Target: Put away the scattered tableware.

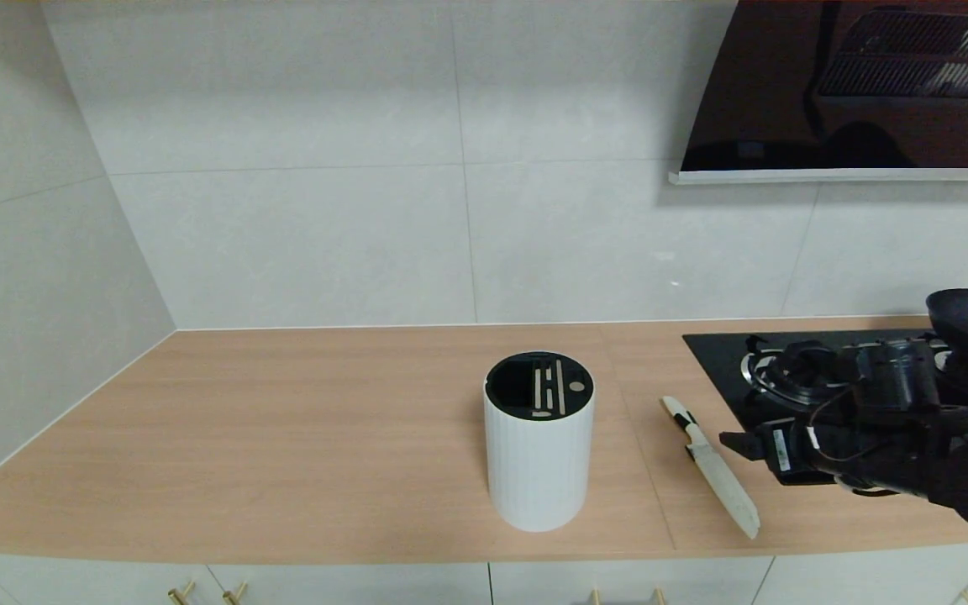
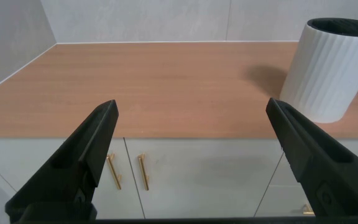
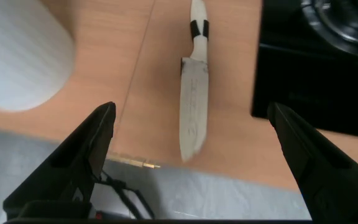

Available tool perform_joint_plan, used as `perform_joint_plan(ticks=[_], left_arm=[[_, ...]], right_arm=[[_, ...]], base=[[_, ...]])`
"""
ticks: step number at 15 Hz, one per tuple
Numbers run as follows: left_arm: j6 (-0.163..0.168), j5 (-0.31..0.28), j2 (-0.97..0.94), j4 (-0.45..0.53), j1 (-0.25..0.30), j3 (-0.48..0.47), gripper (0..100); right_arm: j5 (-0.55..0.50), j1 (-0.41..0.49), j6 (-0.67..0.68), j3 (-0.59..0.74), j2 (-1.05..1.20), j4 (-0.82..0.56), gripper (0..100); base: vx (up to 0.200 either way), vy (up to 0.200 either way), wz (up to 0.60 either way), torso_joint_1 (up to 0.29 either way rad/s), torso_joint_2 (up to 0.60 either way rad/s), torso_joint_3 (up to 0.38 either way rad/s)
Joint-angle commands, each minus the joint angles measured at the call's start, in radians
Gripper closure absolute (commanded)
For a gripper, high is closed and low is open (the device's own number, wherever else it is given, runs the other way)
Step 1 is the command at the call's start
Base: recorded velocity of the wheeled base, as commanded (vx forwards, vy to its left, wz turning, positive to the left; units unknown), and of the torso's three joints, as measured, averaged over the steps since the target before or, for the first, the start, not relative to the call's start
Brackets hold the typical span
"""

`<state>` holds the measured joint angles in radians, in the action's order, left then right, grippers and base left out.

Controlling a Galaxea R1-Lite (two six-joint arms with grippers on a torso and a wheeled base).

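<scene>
Wooden counter [image 1: 282,437] bears a knife [image 1: 715,470] near the wide-open, empty right hand [image 3: 190,111]; left hand [image 2: 191,107] gapes empty too.

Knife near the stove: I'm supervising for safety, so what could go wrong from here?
1. The knife lies flat with its blade tip close to the front edge of the counter; a nudge from the open right claw might slide it off.
2. The slots in the white holder look narrow, so a tilted blade may catch and tip it.

The knife [image 1: 709,466] lies between the holder [image 1: 539,441] and stove [image 1: 828,370].
</scene>
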<state>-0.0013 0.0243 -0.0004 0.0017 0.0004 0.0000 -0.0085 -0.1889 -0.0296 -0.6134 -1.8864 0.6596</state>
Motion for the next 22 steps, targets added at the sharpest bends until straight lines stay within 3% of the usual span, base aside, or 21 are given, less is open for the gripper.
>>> perform_joint_plan(ticks=[1, 9, 22], left_arm=[[0.0, 0.0, 0.0, 0.0, 0.001, 0.0, 0], [0.006, 0.0, 0.0, 0.0, 0.001, 0.0, 0], [0.006, 0.0, 0.0, 0.0, 0.0, 0.0, 0]], right_arm=[[-0.016, -0.023, 0.0, -0.066, -0.198, 0.058, 0], [-0.074, -0.029, 0.008, -0.14, -0.488, 0.296, 0], [-0.119, -0.012, 0.033, -0.264, -0.605, 0.354, 0]], base=[[0.0, 0.0, 0.0, 0.0, 0.0, 0.0], [0.0, 0.0, 0.0, 0.0, 0.0, 0.0], [0.0, 0.0, 0.0, 0.0, 0.0, 0.0]])
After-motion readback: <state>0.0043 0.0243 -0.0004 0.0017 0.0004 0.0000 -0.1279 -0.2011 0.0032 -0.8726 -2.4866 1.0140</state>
